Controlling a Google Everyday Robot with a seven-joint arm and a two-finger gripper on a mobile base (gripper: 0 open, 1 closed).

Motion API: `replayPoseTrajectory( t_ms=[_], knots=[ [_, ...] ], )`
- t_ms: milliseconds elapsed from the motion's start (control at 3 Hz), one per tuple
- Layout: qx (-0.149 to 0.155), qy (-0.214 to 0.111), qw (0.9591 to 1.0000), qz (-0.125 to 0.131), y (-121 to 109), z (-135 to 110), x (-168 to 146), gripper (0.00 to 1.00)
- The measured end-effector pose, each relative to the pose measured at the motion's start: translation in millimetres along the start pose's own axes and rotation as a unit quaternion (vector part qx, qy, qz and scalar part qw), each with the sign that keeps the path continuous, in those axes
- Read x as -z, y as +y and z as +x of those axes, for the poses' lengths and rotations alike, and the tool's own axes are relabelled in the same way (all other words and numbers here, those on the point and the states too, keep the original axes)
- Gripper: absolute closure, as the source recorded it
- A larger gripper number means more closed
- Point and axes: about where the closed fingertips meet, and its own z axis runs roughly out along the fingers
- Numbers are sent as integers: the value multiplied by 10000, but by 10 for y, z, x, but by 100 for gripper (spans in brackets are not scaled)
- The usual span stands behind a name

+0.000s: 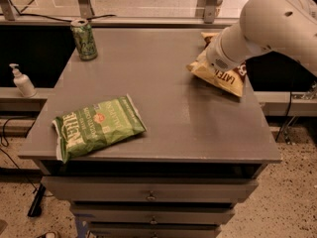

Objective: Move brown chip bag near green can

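**Figure.** A gray table (178, 113) with the green can (84, 38) standing upright at its far left corner; all positions are given from this can. The brown chip bag (225, 79) lies well apart from the can, across the tabletop to its right, near the table's right edge. Its cream lower part shows, while its dark upper part is mostly hidden behind the white arm (277, 24). The gripper (217, 63) is at the bag, at the arm's lower end, on the side facing the can. The arm covers it, so whether it is spread or clamped on the bag cannot be told. This placement would suit drawing the bag leftward toward the can. A green chip bag (96, 127) lies flat in front of the can, off the straight line between can and brown bag. A pump bottle (22, 82) stands off the table, left of the can. The move appears barely begun.
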Motion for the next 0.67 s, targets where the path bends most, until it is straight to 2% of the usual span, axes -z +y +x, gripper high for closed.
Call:
replayPoseTrajectory(
  t_ms=[333,667],
  knots=[
    [116,-174,9996,188,-125,-125,119,88],
    [236,-441,9985,224,-163,-337,235,100]
  ],
)
